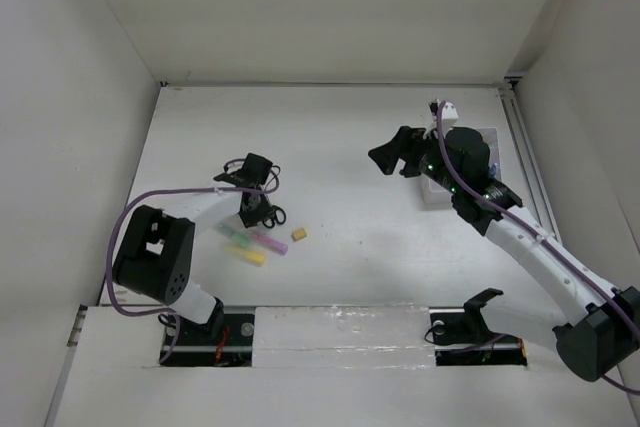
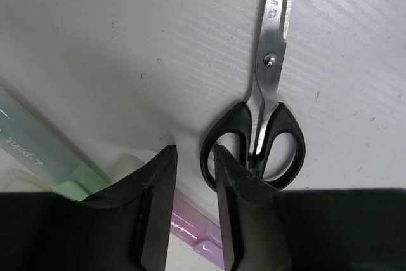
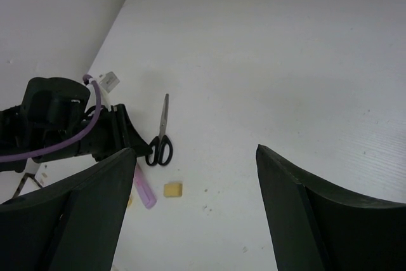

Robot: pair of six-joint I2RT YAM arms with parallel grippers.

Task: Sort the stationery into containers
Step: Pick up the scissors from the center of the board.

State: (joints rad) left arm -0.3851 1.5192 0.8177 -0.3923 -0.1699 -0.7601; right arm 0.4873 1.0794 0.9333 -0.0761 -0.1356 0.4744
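Black-handled scissors lie flat on the table, blades pointing away; they also show in the top view and the right wrist view. My left gripper is low over the table, narrowly open and empty, its right finger at the scissors' left handle loop. Green, pink and yellow markers and a tan eraser lie close by. My right gripper hangs open and empty above the table. The white container is mostly hidden behind the right arm.
White walls close the table at the back and both sides. The green marker and pink marker lie under my left gripper. The right wrist view shows the eraser, the pink marker and the left arm.
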